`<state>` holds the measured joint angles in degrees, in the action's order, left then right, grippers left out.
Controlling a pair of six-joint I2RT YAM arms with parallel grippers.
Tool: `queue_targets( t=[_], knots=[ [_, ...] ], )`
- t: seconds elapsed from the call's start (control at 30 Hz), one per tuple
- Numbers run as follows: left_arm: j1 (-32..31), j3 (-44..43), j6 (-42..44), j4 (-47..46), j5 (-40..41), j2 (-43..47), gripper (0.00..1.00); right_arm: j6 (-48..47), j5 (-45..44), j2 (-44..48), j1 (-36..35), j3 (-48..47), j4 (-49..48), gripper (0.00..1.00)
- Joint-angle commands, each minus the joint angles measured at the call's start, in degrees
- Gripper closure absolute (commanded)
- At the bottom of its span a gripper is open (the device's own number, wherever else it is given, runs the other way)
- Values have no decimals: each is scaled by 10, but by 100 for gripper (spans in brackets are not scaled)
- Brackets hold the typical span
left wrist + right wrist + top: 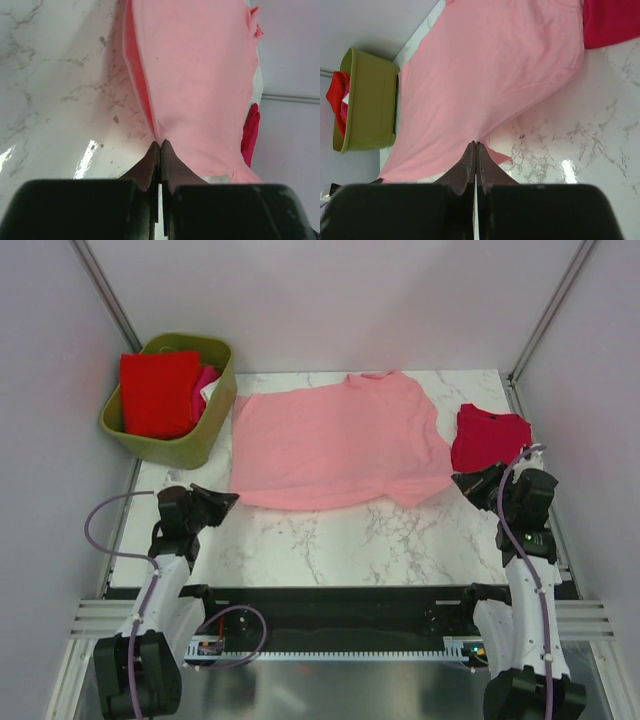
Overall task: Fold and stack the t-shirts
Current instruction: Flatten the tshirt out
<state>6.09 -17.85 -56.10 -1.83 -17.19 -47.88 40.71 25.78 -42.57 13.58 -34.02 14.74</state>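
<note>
A light pink t-shirt [335, 440] lies spread on the marble table [350, 540] with its near edge held up, collar at the right side. My left gripper [230, 502] is shut on its near left corner, which is lifted slightly in the left wrist view [160, 144]. My right gripper [460, 482] is shut on the shirt's near right edge [476, 144]. A folded dark crimson t-shirt [490, 437] lies at the right, just beyond the right gripper. A bright red t-shirt [158, 392] fills the basket, with bits of hot pink [207, 377] and white cloth beside it.
The olive-green plastic basket [190, 448] stands at the far left corner of the table. Grey walls close in the table on the left, right and far sides. The arm bases and a black rail run along the near edge.
</note>
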Motion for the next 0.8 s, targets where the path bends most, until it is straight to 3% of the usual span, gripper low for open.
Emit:
queue_targets(
  t=[0.0, 0.3, 0.57, 0.77],
  knots=[
    [16, 11, -7, 43, 21, 21, 98, -19, -23, 56, -3, 18, 42, 100],
    [89, 47, -16, 51, -47, 31, 98, -21, -55, 97, -9, 22, 78, 100],
    [89, 13, -22, 42, -43, 17, 98, -16, -94, -80, -44, -58, -1, 100],
    [88, -33, -30, 27, -31, -56, 98, -5, -101, -185, -59, -116, -41, 100]
  ],
)
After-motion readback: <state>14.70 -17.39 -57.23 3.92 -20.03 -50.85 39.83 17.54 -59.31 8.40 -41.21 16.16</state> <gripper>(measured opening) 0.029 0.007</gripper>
